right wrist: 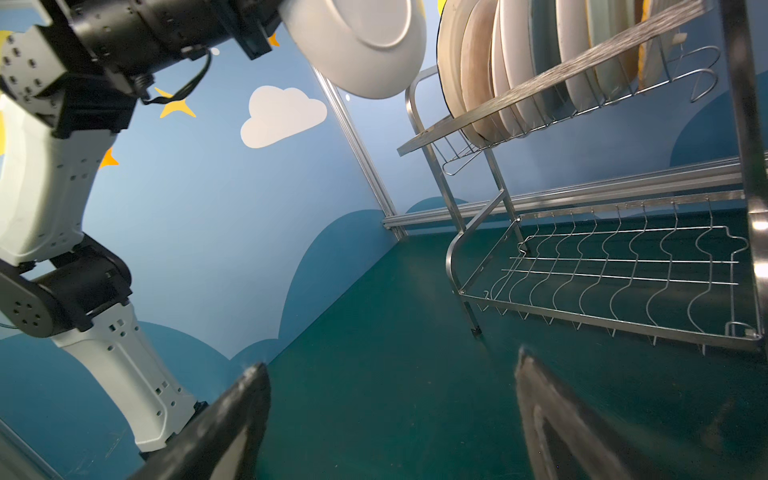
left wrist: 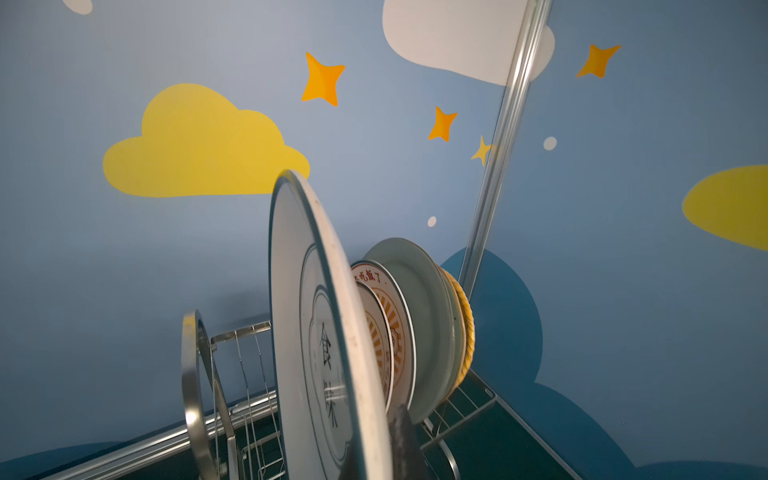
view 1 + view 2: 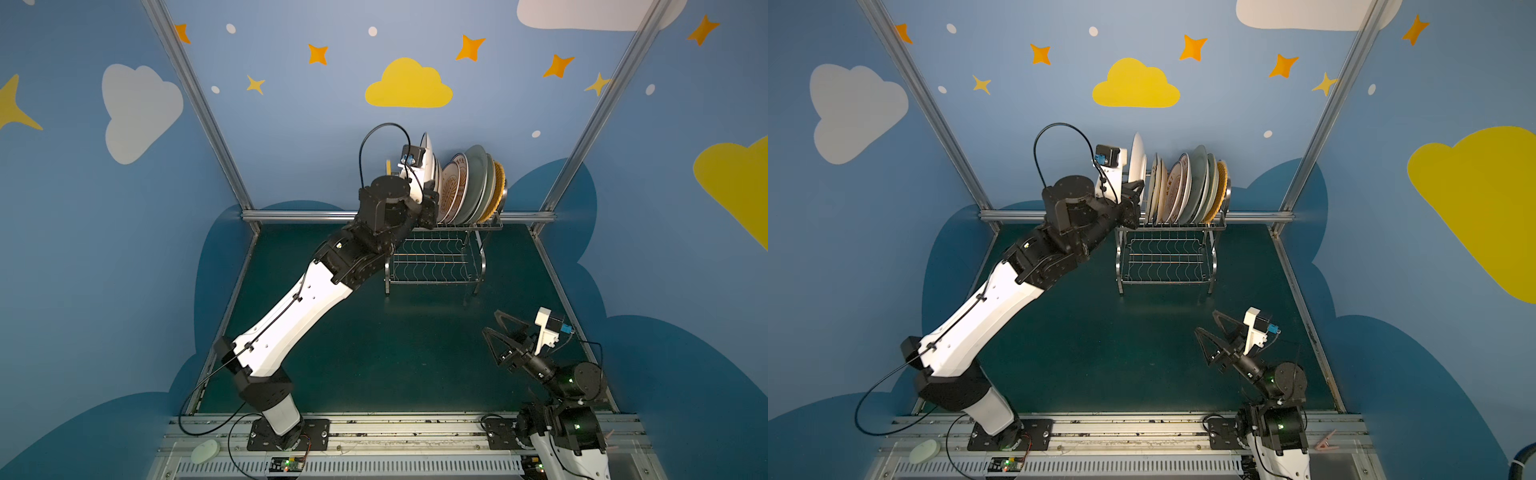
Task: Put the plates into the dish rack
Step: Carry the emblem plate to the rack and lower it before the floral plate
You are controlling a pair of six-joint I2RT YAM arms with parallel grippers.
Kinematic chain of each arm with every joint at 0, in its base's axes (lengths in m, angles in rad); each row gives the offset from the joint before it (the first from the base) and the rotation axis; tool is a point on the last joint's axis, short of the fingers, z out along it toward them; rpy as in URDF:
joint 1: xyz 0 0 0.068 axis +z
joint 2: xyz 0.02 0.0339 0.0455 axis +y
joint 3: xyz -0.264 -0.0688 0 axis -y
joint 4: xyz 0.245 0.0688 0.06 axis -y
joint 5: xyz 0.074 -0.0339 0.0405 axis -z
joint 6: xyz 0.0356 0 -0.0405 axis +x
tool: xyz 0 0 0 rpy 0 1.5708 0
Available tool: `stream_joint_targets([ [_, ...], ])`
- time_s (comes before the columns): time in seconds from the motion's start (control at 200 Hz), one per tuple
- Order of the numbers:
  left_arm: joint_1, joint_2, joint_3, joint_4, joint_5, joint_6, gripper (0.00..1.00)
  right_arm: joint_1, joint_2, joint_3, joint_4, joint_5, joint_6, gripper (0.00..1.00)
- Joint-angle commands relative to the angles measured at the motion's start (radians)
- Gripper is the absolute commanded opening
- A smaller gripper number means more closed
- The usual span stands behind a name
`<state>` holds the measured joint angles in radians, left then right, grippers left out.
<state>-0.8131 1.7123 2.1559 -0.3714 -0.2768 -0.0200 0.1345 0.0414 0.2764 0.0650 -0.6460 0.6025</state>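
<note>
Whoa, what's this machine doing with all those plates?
It's loading a dish rack. The left hand grips a white plate on edge, above the upper tier's free end, not yet slotted. Several other plates already stand there. The right hand hangs open over the table, holding nothing.

Lower edge of held plate (image 2: 299,332) cut off, tops of racked plates (image 1: 515,62) cropped; right gripper (image 1: 390,359) blurred
</note>
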Motion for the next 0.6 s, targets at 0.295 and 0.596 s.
stream_joint_targets([
  [0.295, 0.152, 0.31, 0.417, -0.09, 0.157, -0.13, 0.04, 0.025, 0.0, -0.004, 0.019, 0.033, -0.018, 0.9],
  [0.596, 0.193, 0.384, 0.432, -0.066, 0.164, -0.169, 0.04, 0.033, 0.011, -0.002, 0.007, 0.041, -0.026, 0.9],
])
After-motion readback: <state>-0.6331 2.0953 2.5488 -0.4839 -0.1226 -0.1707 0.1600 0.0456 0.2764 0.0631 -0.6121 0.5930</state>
